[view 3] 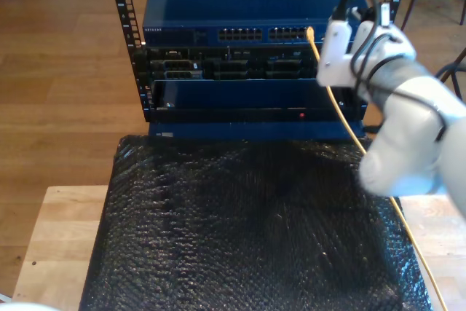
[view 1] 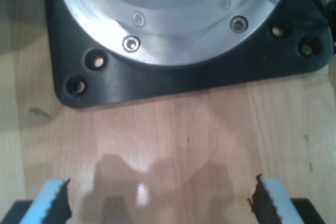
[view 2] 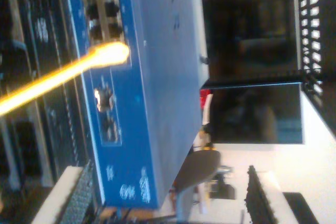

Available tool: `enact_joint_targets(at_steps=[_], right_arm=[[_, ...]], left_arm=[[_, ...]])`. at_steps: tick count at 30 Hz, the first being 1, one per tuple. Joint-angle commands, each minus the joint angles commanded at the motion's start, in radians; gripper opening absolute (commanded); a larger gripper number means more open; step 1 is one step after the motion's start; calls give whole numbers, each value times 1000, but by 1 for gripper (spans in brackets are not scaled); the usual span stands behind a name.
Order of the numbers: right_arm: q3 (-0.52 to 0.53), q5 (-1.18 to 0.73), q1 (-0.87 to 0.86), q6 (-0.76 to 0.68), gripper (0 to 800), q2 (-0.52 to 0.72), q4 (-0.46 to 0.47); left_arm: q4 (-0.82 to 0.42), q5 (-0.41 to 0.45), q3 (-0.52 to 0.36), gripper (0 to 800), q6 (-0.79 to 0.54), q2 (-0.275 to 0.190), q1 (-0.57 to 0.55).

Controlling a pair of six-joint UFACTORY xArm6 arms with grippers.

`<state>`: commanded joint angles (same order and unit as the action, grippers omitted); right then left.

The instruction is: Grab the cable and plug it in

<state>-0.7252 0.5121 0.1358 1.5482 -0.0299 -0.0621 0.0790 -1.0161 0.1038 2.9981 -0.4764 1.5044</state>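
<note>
The yellow-orange cable [view 3: 342,118] rises from the exterior view's lower right to the port row of the blue switch [view 3: 247,5]. Its plug end [view 3: 309,32] sits at a port there. The second wrist view shows the same bright plug end [view 2: 113,53] against the switch's front [view 2: 105,103]; how deep it sits I cannot tell. My second gripper [view 2: 165,198] is open, apart from the cable, with nothing between its fingers [view 2: 71,195]. Its white arm [view 3: 408,114] stands at the exterior view's right beside the switch. My first gripper [view 1: 163,203] hangs open over bare wood, blue pads [view 1: 50,200] wide apart.
The switch tops a black rack [view 3: 247,81] holding darker units. In front of it a black bubble-wrap mat [view 3: 247,223] covers a wooden table [view 3: 51,238]. A black base plate [view 1: 173,85] with a metal arm base [view 1: 173,14] lies ahead of my first gripper.
</note>
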Motion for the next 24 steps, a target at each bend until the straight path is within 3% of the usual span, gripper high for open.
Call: enact_joint_targets(at_steps=[11, 24], right_arm=[[-124, -431, -143, 12, 720, 89, 226], [-167, -783, -350, 292, 791, 89, 224]], left_arm=[[0, 0, 0, 800, 0, 0, 0], [0, 0, -2, 800, 0, 0, 0]])
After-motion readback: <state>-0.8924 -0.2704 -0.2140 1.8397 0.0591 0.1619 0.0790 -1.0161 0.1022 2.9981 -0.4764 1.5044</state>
